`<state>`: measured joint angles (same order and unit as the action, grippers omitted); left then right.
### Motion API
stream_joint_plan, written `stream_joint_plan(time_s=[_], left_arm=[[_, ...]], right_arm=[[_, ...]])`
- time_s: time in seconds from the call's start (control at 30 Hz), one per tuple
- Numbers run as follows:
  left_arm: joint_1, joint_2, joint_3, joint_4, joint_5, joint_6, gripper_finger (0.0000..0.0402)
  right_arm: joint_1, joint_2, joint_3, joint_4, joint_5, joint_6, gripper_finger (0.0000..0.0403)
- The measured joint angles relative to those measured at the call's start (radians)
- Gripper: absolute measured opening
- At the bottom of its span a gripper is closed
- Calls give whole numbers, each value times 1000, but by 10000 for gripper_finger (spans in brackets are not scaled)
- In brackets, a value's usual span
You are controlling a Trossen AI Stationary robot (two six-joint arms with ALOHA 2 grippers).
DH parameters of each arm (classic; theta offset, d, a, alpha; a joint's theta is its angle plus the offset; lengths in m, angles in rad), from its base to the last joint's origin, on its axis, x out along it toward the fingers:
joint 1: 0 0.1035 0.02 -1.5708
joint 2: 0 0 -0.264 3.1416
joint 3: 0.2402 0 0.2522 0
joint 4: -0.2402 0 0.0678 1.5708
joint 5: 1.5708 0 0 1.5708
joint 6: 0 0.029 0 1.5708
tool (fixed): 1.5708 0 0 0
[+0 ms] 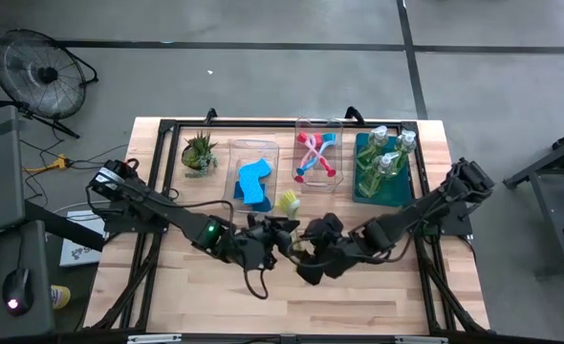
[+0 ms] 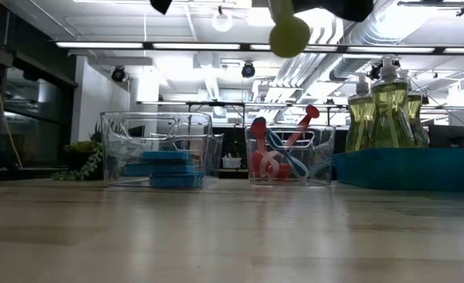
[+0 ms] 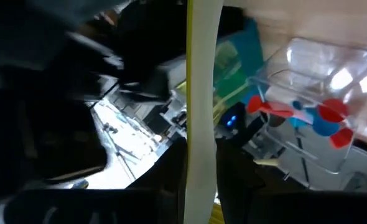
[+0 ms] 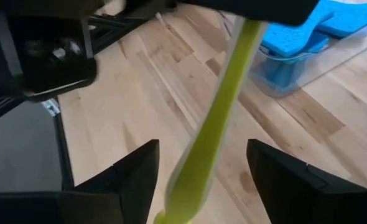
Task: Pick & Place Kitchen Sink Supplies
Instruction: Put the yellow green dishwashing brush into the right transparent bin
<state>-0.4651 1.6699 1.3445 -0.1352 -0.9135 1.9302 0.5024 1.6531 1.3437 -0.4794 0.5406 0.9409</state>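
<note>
Yellow-green dish brush [image 4: 218, 106], light, stiff and slippery, hangs between the right pincer's [image 4: 199, 171] parted fingers; left pincer [image 1: 263, 234] clamps its slim handle.

The near half of the worktop [image 1: 358, 306] lies bare. Along the far edge stand a plant [image 1: 199, 153], two clear bins [image 1: 253, 153] and a teal bin [image 1: 397, 196]. Both arms crowd the middle.
</note>
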Motion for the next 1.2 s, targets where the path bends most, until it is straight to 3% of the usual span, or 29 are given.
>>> stream_joint_plan(time_s=[0.2, 0.37, 1.03, 1.2], left_arm=[[1, 0, 0, 34, -45, 63, 55], [1, 0, 0, 35, -105, 63, 56], [1, 0, 0, 82, -110, 82, 56], [1, 0, 0, 82, -107, 82, 56]], right_arm=[[-35, 10, 0, 2, -77, 3, 227], [-29, 10, 0, -10, -76, 27, 206], [-29, 16, 0, -17, -47, 50, 102], [-29, 16, 0, -17, -49, 50, 98]])
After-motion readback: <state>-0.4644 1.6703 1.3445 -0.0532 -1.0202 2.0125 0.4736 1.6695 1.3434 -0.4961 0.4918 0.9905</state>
